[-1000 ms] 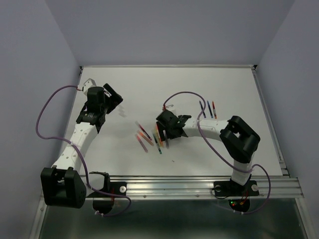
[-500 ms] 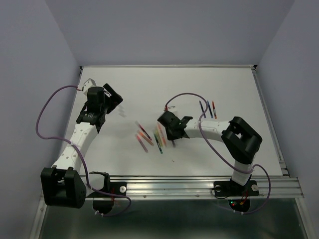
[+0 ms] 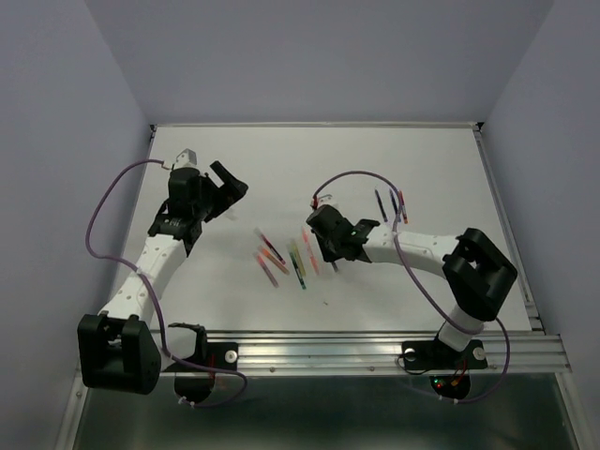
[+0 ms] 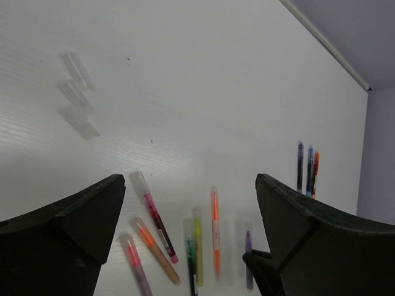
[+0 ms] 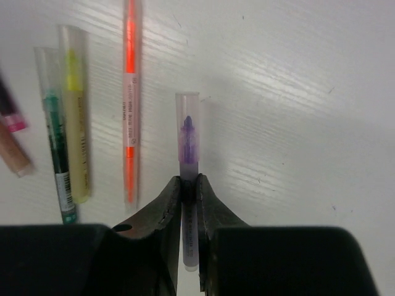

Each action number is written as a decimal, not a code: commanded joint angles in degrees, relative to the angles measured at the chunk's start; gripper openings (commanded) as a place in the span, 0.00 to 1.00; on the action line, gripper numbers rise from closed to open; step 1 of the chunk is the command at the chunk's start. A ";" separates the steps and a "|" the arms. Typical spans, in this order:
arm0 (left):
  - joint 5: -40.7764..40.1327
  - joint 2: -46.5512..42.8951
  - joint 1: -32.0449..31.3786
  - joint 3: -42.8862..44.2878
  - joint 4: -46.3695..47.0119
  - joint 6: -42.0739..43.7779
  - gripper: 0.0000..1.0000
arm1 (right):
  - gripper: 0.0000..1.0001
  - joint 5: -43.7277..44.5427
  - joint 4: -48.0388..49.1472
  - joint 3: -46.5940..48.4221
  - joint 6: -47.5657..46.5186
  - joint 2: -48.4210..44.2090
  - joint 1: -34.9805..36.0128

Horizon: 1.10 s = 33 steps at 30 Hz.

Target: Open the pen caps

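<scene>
My right gripper (image 5: 189, 182) is shut on a purple pen (image 5: 187, 142). The pen's clear cap sticks out past the fingertips, still on the pen. To its left lie an orange pen (image 5: 129, 111), a yellow pen (image 5: 75, 117) and a green pen (image 5: 54, 142), all with clear pen caps on. From above, the right gripper (image 3: 325, 246) sits at the right side of the pen cluster (image 3: 277, 258). My left gripper (image 4: 190, 182) hangs open above the table, well back from the pens, with nothing between its fingers (image 4: 74, 228).
Three loose clear caps (image 4: 77, 95) lie on the white table (image 3: 281, 169) near the left arm. Three dark and orange pens (image 3: 392, 203) lie side by side at the back right. A metal rail (image 3: 375, 349) runs along the near edge.
The right gripper has closed on the purple pen and shifted a little to the right. The left gripper has moved slightly to the right, still open.
</scene>
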 commanded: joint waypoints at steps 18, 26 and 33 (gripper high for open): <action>15.42 2.99 -16.24 -0.33 19.01 -5.70 0.99 | 0.01 -23.85 25.68 -3.11 -13.81 -20.01 -5.64; 14.72 5.55 -19.23 0.73 20.25 -6.67 0.92 | 0.01 -23.33 25.68 0.40 -13.72 -17.90 -5.65; 14.37 6.86 -20.29 0.91 20.95 -7.02 0.73 | 0.01 -22.62 25.60 3.66 -13.29 -15.53 -5.65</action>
